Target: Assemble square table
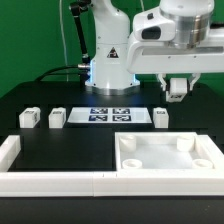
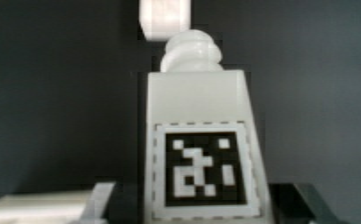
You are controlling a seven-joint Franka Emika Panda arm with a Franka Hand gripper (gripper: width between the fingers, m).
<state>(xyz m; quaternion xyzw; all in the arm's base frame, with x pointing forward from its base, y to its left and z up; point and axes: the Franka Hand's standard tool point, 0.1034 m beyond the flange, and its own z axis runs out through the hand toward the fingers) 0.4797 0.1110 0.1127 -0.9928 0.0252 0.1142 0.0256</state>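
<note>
Black worktop [image 1: 60,145]. Gripper [image 1: 177,90] clamped on leg [image 2: 202,130], held aloft near slab [image 1: 165,150], threaded tip sideways, likely to go into corner recess.

white leg block [image 2: 198,95], black-and-white tag [image 2: 205,166]

A leg block [image 1: 177,93] is held by the claw [image 1: 177,86] above the bench [image 1: 70,145], beyond the square slab [image 1: 165,160] laid there.
</note>
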